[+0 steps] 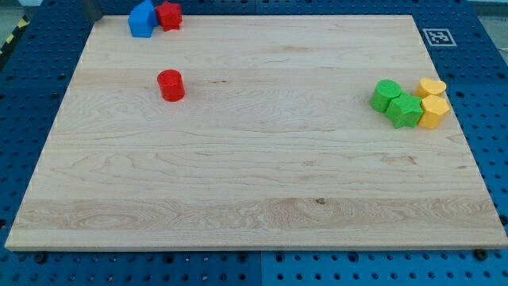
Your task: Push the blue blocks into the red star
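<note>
Blue blocks (142,19) at board's top-left corner, pressed together so count unclear, touching red star (168,15) on its left side. Red cylinder (171,85) below them, well apart. At view's right: two green blocks (397,101) touching, yellow heart (432,86) and yellow hexagon (434,111) just beside. Wooden board (254,183) on blue pegboard. My tip visible at board's top-left edge, just left of blue blocks.
</note>
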Controlling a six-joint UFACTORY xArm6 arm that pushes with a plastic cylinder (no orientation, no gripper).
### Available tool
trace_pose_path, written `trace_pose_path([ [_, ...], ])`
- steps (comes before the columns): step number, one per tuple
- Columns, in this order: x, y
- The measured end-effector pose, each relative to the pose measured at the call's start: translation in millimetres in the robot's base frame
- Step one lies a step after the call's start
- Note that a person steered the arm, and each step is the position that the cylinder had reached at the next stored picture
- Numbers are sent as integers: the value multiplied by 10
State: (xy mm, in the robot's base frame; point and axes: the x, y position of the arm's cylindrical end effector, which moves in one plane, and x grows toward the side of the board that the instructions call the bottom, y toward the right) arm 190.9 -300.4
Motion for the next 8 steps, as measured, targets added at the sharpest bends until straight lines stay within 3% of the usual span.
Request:
trace_pose_path([
  [8, 215, 663],
])
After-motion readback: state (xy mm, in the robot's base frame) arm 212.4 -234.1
